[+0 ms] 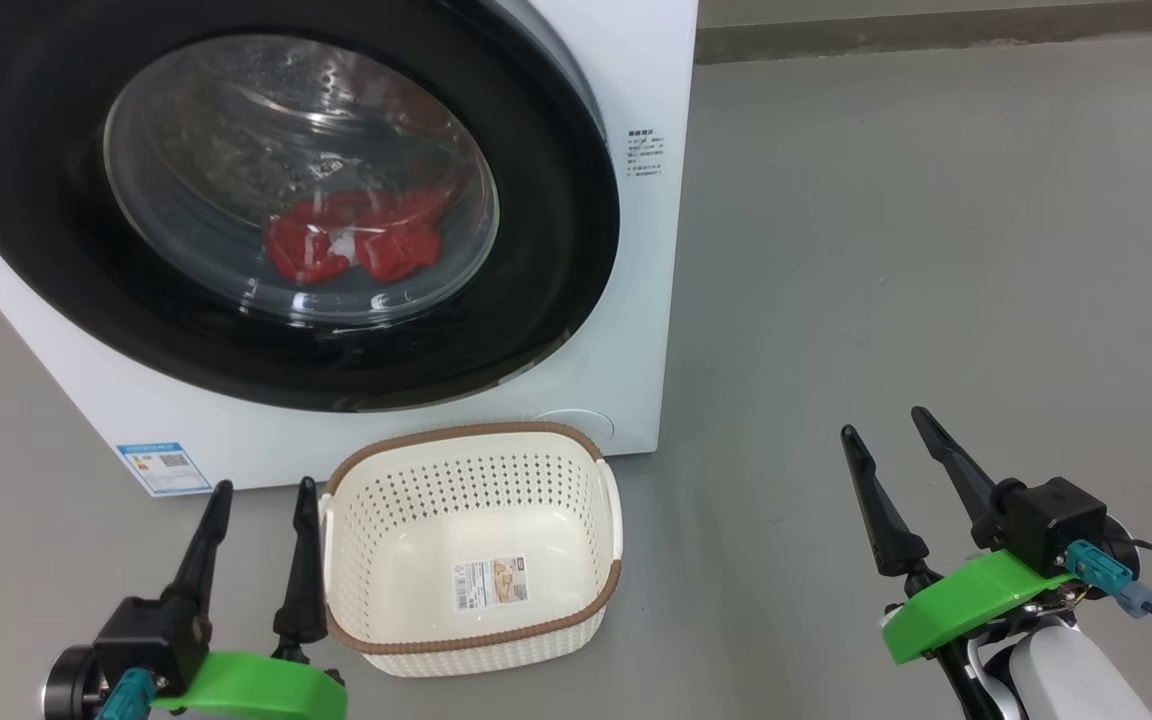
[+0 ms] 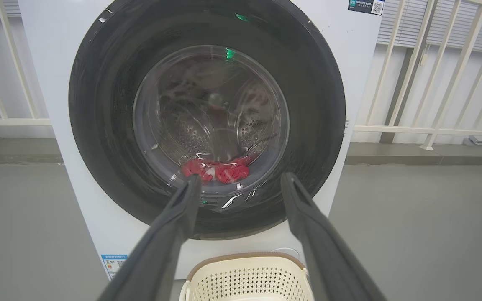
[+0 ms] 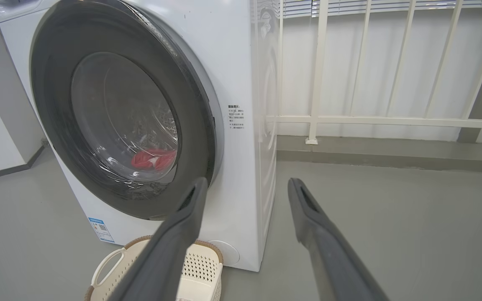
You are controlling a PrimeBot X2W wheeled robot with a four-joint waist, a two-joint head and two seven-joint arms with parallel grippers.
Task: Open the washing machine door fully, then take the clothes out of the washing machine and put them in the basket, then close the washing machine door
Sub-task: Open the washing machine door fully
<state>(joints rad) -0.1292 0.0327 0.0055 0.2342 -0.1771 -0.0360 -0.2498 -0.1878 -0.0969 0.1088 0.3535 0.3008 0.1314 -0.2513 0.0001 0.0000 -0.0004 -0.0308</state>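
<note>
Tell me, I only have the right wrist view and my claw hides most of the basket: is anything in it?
Observer: No; the head view shows the basket empty except a barcode sticker on its bottom.
Operator: Where's the left claw?
Observer: The left claw is open, low, right beside the basket's left side.
Operator: Does it face the door?
Observer: Yes; the left wrist view looks squarely at the washing machine door, the clothes low behind its glass.
</note>
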